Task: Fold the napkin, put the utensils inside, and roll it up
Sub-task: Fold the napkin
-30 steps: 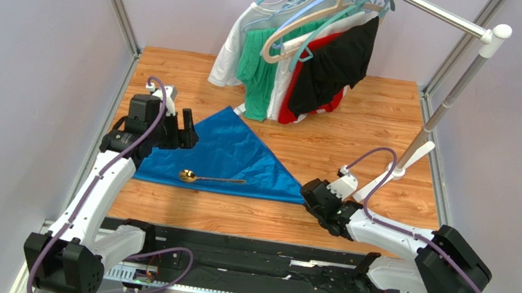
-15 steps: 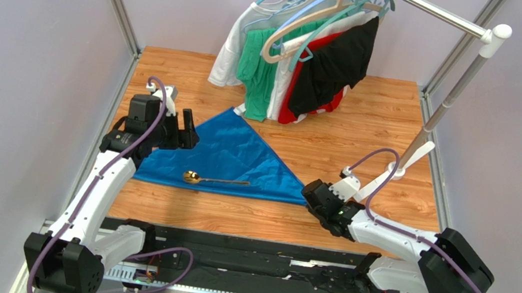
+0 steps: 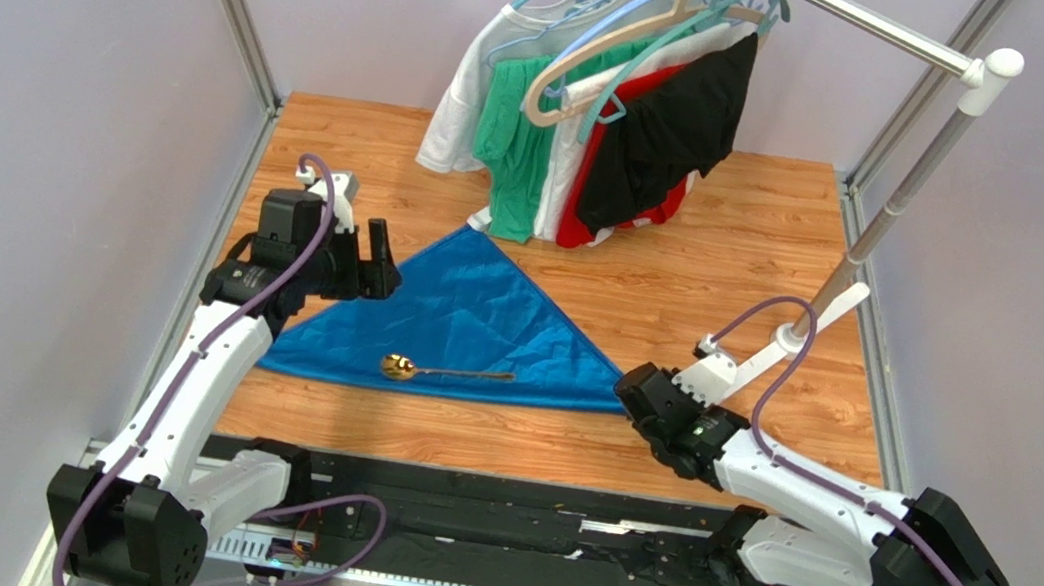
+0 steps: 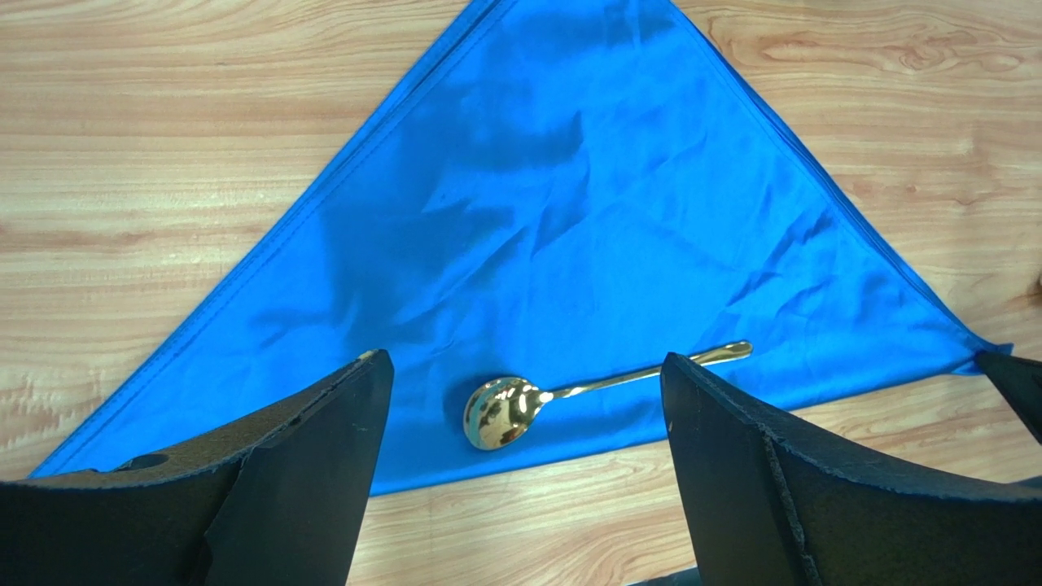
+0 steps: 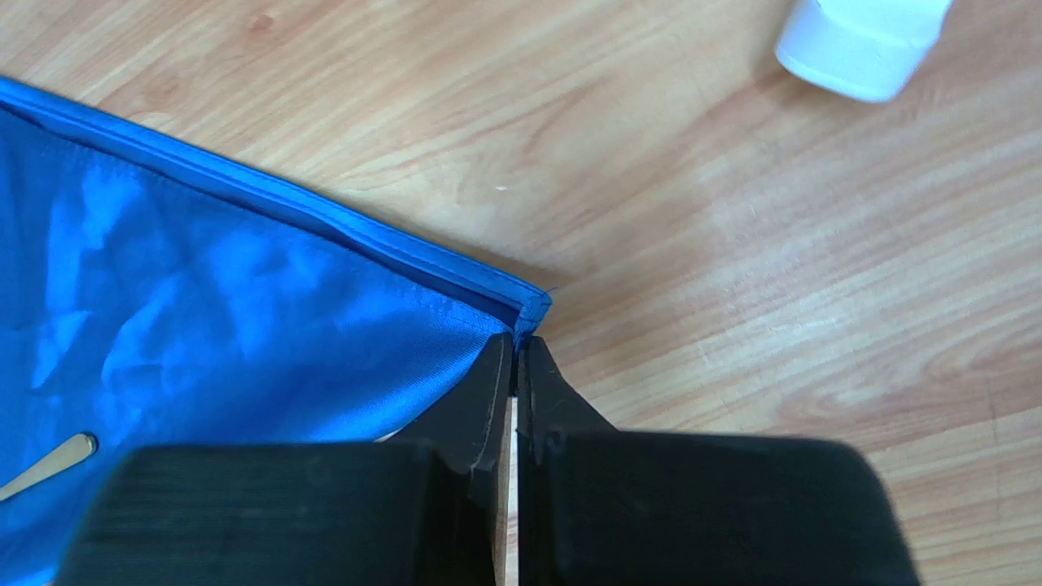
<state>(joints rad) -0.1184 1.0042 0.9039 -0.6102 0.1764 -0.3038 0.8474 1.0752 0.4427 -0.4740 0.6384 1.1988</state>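
Napkin (image 3: 457, 318) lies centre-frame on the wooden table (image 3: 746, 247) as a folded triangle. Its apex points up toward the hanging garments (image 3: 612, 116), and its long edge runs left to right. A gold spoon (image 3: 442, 372) lies along that edge, bowl left, probably ready for rolling. The right gripper (image 5: 515, 354) is clamped on the napkin's right corner. The left gripper (image 4: 524, 366) hovers above the napkin with its jaws wide apart.

One napkin (image 3: 457, 315), blue. One spoon (image 3: 442, 372), gold-ish, only utensil around. Two grippers: left gripper (image 3: 373, 266) and right gripper (image 3: 634, 388). One wooden table (image 3: 746, 247). One clothes rack (image 3: 926, 150) at the back. Four garments going by colour: white garment (image 3: 459, 104), green garment (image 3: 513, 118), red garment (image 3: 622, 133), black garment (image 3: 679, 125). Hangers (image 3: 588, 68): three at least, too bunched up for a solid count.
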